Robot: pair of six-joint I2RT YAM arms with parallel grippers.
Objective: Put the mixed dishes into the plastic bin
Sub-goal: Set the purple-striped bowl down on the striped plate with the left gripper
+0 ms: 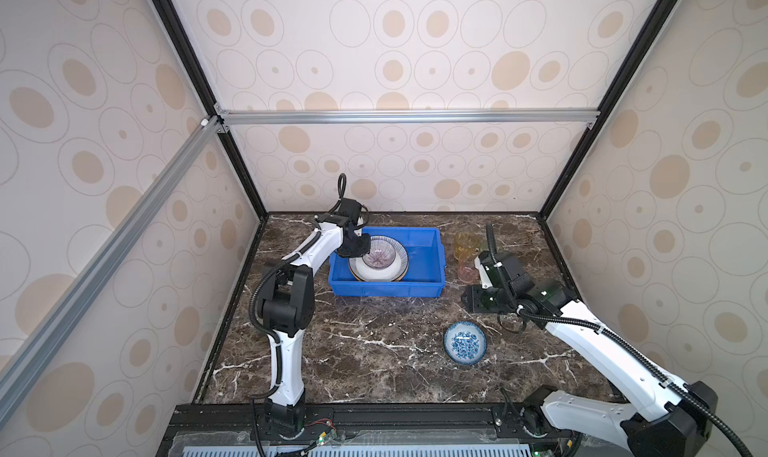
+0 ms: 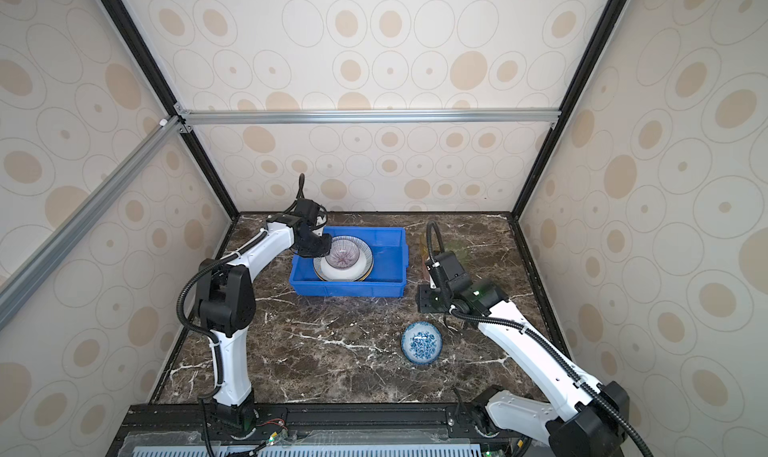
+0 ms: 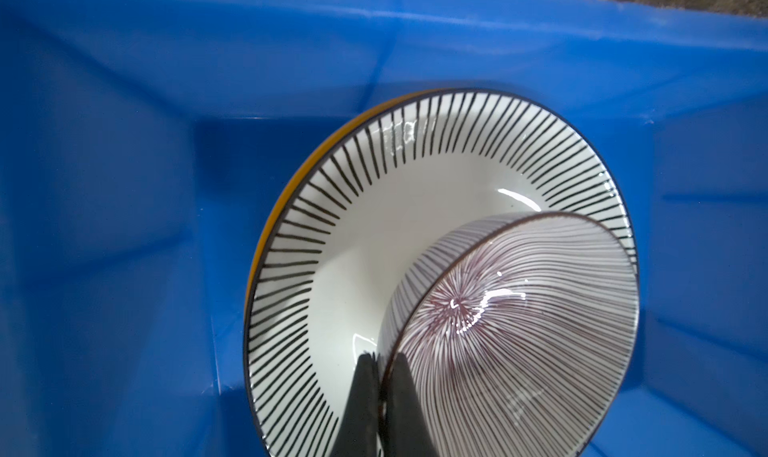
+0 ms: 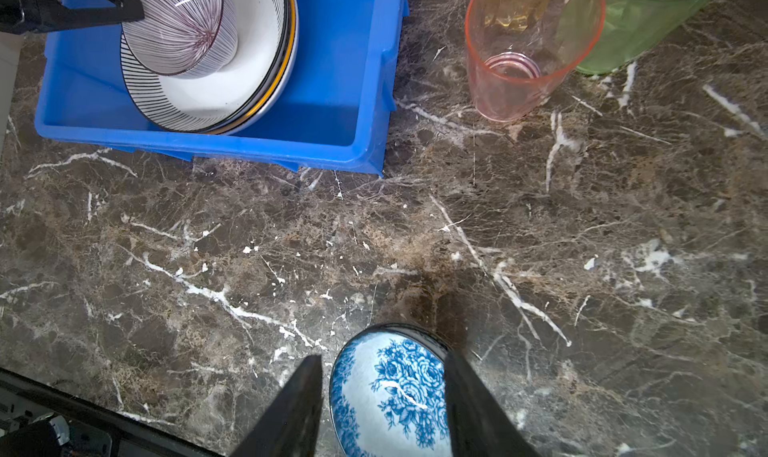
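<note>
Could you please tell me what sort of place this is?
Likely a robot test booth, not a real kitchen: wallpapered panels on a metal frame enclose a marble-look table, and two arms are mounted at its front edge.

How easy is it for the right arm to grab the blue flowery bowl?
Probably yes, easy. The right tool is open, close by the blue bowl, which sits alone on the table with nothing lying between them.

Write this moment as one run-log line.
left gripper: shut on purple-rayed bowl, in bin | right gripper: open, empty | blue floral bowl, tumblers: on table
</note>
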